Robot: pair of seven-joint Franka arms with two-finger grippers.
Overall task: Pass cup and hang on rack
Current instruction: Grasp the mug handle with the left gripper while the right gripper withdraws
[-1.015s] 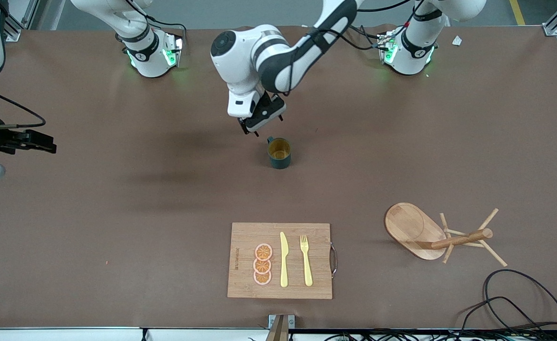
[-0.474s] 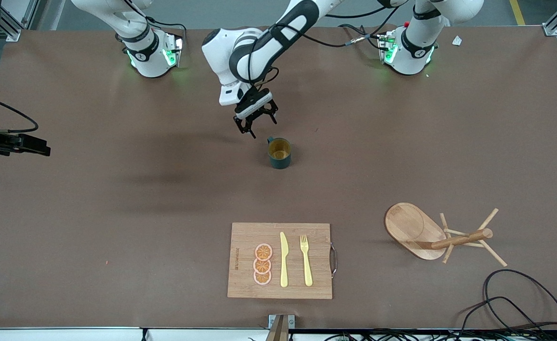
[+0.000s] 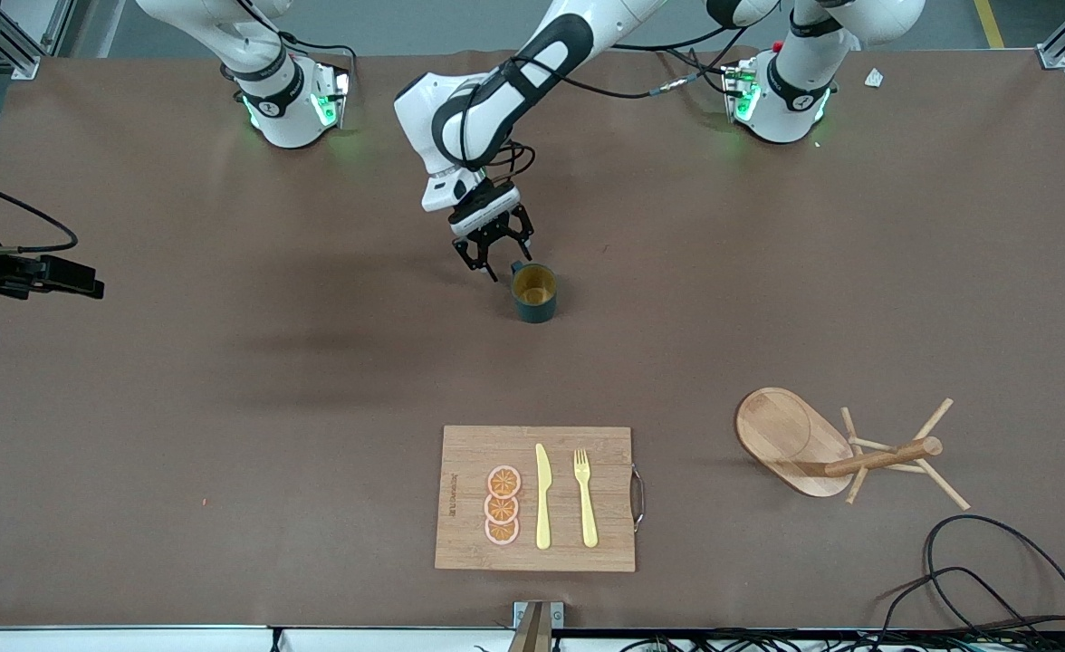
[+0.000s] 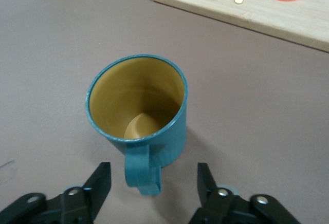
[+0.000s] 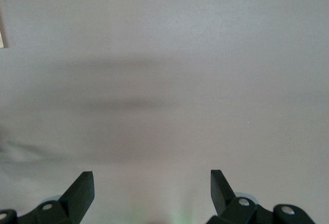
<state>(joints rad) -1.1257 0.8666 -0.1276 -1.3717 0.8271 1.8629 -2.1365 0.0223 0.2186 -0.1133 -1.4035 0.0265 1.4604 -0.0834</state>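
On the brown bench (image 3: pixel 225 407), the teal cup (image 3: pixel 533 292) stood upright, its handle between the left claw (image 4: pixel 154 190)'s parted, ungripping fingers; the right claw (image 5: pixel 152 193) waited wide, well apart.

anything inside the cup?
Nothing visible: the cup stands upright, showing only its bare yellowish-brown inside and part of its floor. The near inner wall and the floor below it are hidden by the rim.

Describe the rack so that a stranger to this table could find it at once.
Start from the bamboo cutting board at the table edge nearest the front camera and go toward the left arm's end. The rack stands there, upright on its base. Its oval base, thick post and thin pegs set it apart from the flat rectangular board.
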